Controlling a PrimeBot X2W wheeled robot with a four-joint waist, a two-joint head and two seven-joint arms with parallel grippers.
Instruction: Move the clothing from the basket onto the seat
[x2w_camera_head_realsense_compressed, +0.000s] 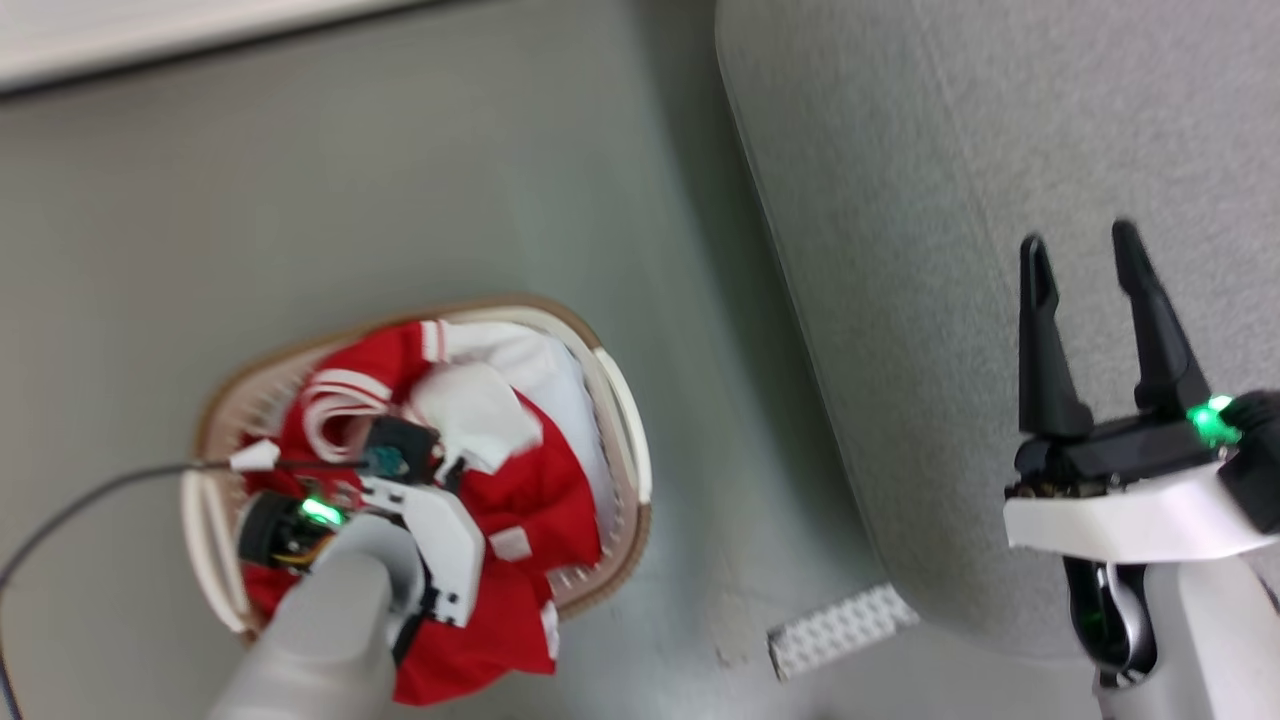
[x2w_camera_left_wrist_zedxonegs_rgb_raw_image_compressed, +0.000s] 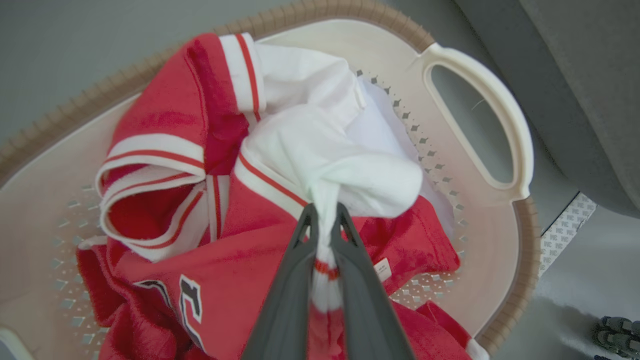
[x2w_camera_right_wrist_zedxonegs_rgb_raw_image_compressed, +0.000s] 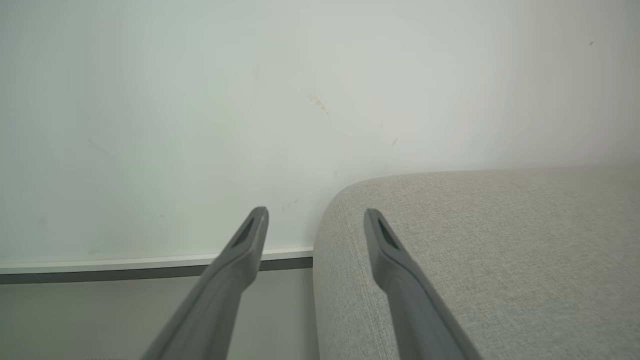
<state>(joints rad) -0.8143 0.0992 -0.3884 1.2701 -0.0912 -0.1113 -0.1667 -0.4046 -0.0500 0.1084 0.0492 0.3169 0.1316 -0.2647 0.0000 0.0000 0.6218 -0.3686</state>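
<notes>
The clothing (x2w_camera_left_wrist_zedxonegs_rgb_raw_image_compressed: 210, 270) lies heaped in the basket (x2w_camera_left_wrist_zedxonegs_rgb_raw_image_compressed: 520, 280), at the lower left of the head view. It looks soft, light and floppy, so I'd expect it to drape and trail when lifted; a bunched fold is the place to take it. The left gripper (x2w_camera_left_wrist_zedxonegs_rgb_raw_image_compressed: 324, 212) has its 2 fingers clamped on a twisted white bunch mid-pile. The right gripper (x2w_camera_head_realsense_compressed: 1078, 240), lower right, holds its fingers apart over the grey seat (x2w_camera_head_realsense_compressed: 1000, 120). Smooth grey floor (x2w_camera_head_realsense_compressed: 400, 180) separates basket and seat, and a pale wall (x2w_camera_right_wrist_zedxonegs_rgb_raw_image_compressed: 200, 100) stands behind.
</notes>
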